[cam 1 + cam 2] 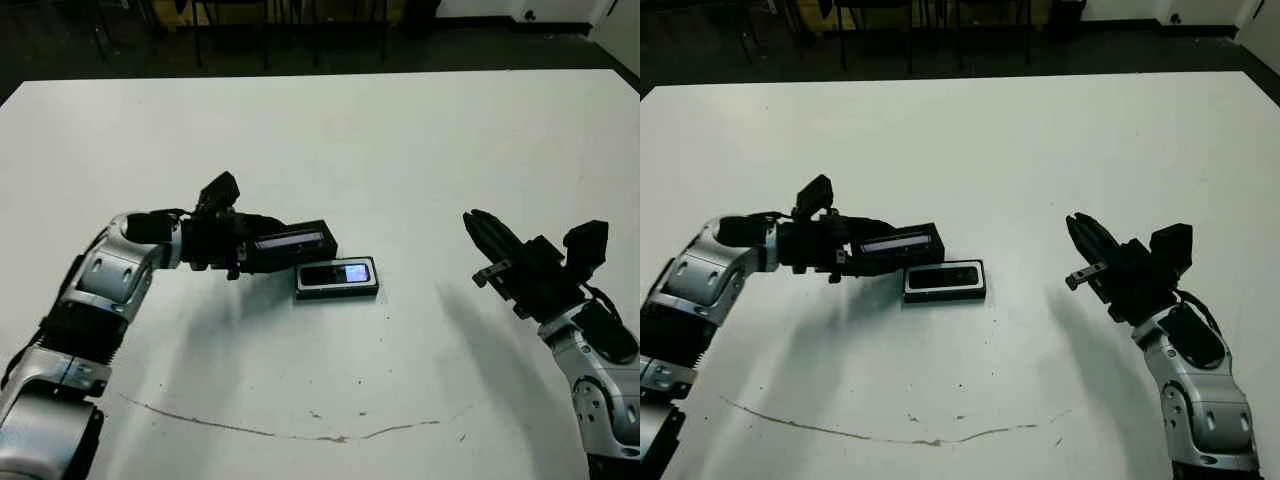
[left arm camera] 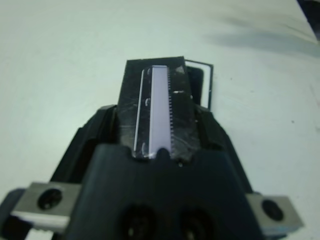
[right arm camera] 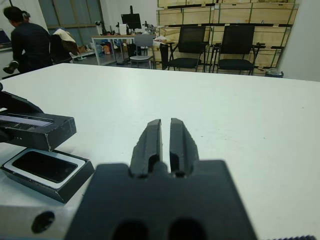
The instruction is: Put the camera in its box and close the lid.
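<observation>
Two arms reach in over the white table [image 1: 400, 140], and we read them from our left to our right. The left gripper [image 1: 262, 250] stretches out level above the tabletop with its fingers clamped on the lid [image 1: 292, 243], a flat black cover with a glossy grey strip along its top. In the left wrist view the lid [image 2: 156, 112] sticks out from between the two black fingers [image 2: 95, 135], which press on its long sides. The lid is raised off the table and hangs just beside the box [image 1: 337, 279], overlapping its far-left corner as the head camera sees it; in the right wrist view a clear gap shows between the lid [image 3: 35, 129] above and the box [image 3: 47, 172] below.

The box lies flat on the table near the middle, its pale lining showing as a thin rim. The camera [image 1: 338, 273] already sits inside it, face up, with its small bluish-white screen lit in the left eye view.

Well apart to the right, the right gripper [image 1: 492, 238] hovers above the bare table with nothing in it. In its wrist view the two fingers [image 3: 150, 142] stand nearly together, only a narrow slit between them.

A faint brownish line [image 1: 300, 432] curves across the near part of the table.
</observation>
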Motion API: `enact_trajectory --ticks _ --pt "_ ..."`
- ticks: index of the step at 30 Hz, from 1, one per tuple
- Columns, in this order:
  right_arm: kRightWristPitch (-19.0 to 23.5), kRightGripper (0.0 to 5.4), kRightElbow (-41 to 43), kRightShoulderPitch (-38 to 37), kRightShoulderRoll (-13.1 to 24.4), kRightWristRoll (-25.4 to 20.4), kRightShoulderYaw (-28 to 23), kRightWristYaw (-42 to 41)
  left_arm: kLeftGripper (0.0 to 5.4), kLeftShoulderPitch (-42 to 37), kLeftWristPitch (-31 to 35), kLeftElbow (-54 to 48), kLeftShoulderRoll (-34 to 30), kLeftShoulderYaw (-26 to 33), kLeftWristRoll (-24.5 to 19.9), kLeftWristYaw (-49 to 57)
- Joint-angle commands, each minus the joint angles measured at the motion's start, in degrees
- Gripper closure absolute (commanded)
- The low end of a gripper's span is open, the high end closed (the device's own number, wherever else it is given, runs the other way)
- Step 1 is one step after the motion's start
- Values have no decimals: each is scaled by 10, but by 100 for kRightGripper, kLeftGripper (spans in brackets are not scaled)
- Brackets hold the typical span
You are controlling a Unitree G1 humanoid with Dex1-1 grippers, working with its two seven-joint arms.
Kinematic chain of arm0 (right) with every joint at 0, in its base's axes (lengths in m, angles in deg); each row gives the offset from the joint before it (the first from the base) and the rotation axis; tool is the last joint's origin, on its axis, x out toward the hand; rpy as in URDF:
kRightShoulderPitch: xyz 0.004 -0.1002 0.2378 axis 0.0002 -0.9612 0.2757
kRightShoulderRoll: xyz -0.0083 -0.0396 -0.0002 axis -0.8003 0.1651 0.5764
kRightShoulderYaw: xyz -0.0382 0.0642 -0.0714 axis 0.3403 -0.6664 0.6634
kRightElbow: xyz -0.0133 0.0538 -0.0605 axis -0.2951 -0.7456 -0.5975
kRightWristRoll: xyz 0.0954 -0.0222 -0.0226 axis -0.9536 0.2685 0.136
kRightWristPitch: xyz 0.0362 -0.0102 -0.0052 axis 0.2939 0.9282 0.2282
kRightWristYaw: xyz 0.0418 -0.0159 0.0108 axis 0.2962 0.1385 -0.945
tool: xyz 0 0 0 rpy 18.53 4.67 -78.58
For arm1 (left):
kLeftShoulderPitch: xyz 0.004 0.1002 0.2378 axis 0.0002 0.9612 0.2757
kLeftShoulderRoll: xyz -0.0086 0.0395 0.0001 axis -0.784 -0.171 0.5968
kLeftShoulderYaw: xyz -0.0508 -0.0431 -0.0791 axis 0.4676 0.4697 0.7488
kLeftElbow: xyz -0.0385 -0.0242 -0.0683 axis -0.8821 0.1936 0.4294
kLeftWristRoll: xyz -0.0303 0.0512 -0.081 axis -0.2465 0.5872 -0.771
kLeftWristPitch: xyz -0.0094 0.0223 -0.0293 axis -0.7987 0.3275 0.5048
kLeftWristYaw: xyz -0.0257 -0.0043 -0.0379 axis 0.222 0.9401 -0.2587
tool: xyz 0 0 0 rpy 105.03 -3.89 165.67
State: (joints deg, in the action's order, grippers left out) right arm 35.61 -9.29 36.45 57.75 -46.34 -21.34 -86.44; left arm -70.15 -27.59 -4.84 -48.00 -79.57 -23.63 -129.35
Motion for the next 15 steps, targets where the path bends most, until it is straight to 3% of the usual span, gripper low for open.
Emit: enact_trajectory --ticks 1,8,15 --pt "-5 540 -6 -4 6 5 0 -6 267 -12 1 32 14 -8 1 -17" --pt "-21 540 -19 -3 7 8 -1 -21 267 -29 -17 80 24 -20 21 -41" --pt "-12 540 -5 -6 6 16 1 -10 267 -57 -15 133 22 -57 65 -60"
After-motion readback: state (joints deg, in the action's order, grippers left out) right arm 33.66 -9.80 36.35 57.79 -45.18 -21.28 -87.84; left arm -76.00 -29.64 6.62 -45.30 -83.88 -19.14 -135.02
